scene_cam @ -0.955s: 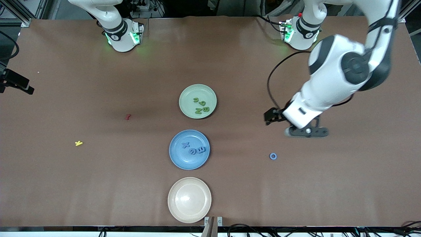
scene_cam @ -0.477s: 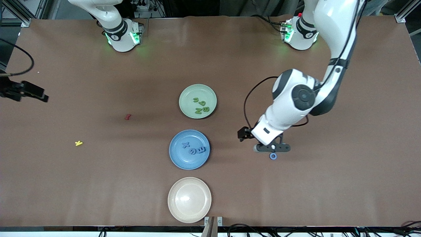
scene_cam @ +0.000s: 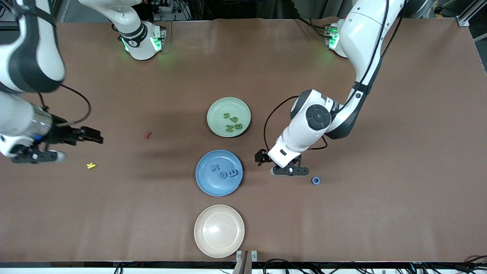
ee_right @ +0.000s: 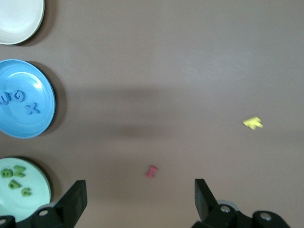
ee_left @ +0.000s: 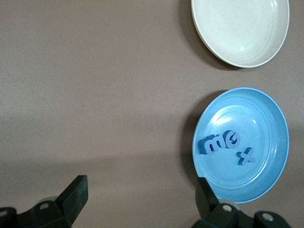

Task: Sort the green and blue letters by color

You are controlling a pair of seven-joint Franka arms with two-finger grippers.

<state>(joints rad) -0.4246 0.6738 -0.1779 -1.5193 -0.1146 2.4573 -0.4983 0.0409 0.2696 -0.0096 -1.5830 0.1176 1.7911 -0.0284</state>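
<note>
I am listing 3 plates lying in a row down the middle of the table: a green plate (scene_cam: 211, 114) farthest from the front camera, carrying 4 green letters (scene_cam: 232, 122); a blue plate (scene_cam: 205, 182) next, carrying 3 blue letters (scene_cam: 225, 172); a cream plate (scene_cam: 218, 231) nearest, lying bare. I am seeing 1 blue ring-shaped letter (scene_cam: 315, 180) lying loose on the table toward the left arm's end, level with the blue plate. I am holding the left gripper (scene_cam: 290, 171) well above the table between the blue plate and that ring letter, its jaws standing wide and carrying nothing. I am holding the right gripper (scene_cam: 36, 156) over the right arm's end of the table, jaws wide and carrying nothing, with a yellow letter (scene_cam: 90, 165) lying near it. A dark red letter (scene_cam: 148, 134) is lying between the yellow letter and the green plate.
</note>
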